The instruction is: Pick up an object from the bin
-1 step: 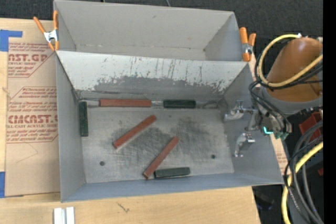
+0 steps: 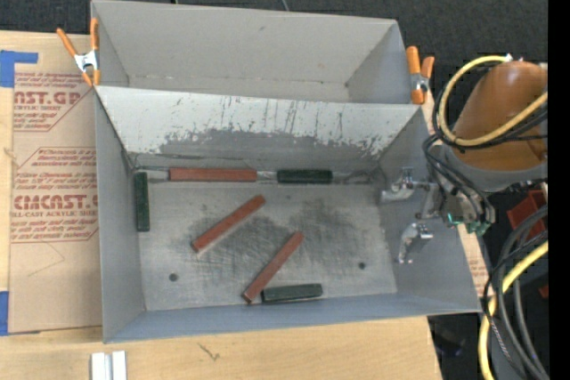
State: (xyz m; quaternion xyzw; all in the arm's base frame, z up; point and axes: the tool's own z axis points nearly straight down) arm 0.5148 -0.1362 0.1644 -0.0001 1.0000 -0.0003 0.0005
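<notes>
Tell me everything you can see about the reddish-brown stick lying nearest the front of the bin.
The reddish-brown flat stick is a long, narrow bar with squared ends and a matte look, like painted wood or plastic. It lies flat and slanted on the scuffed floor of the grey metal bin, its upper end pointing right and rearward. Its lower end appears to touch the short dark green stick by the front wall. Nothing else touches it.

Cover (image 2: 503, 116): orange, round, smooth
Yellow cables (image 2: 443, 107): thin loops round the cover
Black cables (image 2: 525, 325): thick bunch
Gripper (image 2: 408, 216): silver metal, 2 thin fingers (image 2: 408, 246)
</notes>
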